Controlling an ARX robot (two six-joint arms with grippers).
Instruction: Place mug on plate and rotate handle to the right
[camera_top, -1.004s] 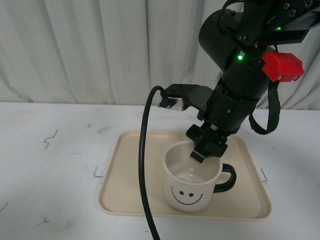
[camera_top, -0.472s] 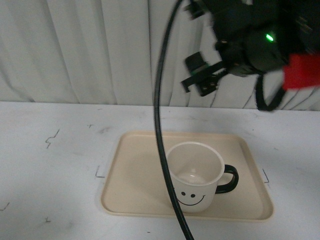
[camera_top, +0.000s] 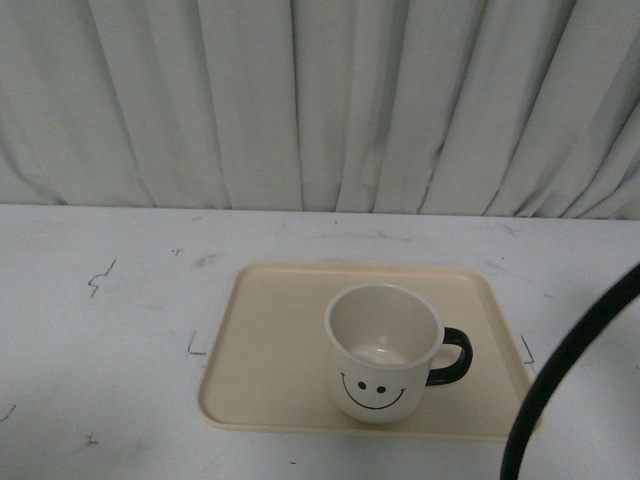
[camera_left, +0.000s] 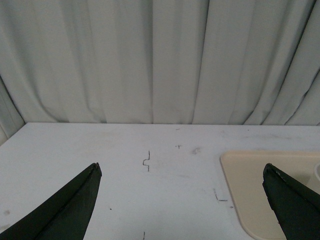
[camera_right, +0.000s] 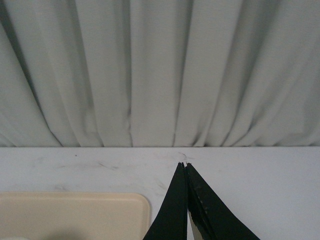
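**Mug seated on tray, handle right**

The cream-white smiley mug (camera_top: 384, 352) stands upright on the beige rectangular plastic tray (camera_top: 270, 340), its black loop handle (camera_top: 450, 357) pointing right; only the front view shows it whole. Each wrist view cuts the tray to a corner. The left gripper (camera_left: 182, 200) is spread wide, empty. The right gripper (camera_right: 186, 200) is closed, empty.

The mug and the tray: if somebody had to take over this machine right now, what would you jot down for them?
Left gripper: open, empty, over bare table beside the plate.
Right gripper: shut, empty, clear of the plate.
The mug stands upright on the plate, smiley face toward the camera, handle pointing right.
Done: placing and handle turn both look finished.
Left: apparently nothing; just keep the arms parked. A black cable hangs at the front view's right edge.
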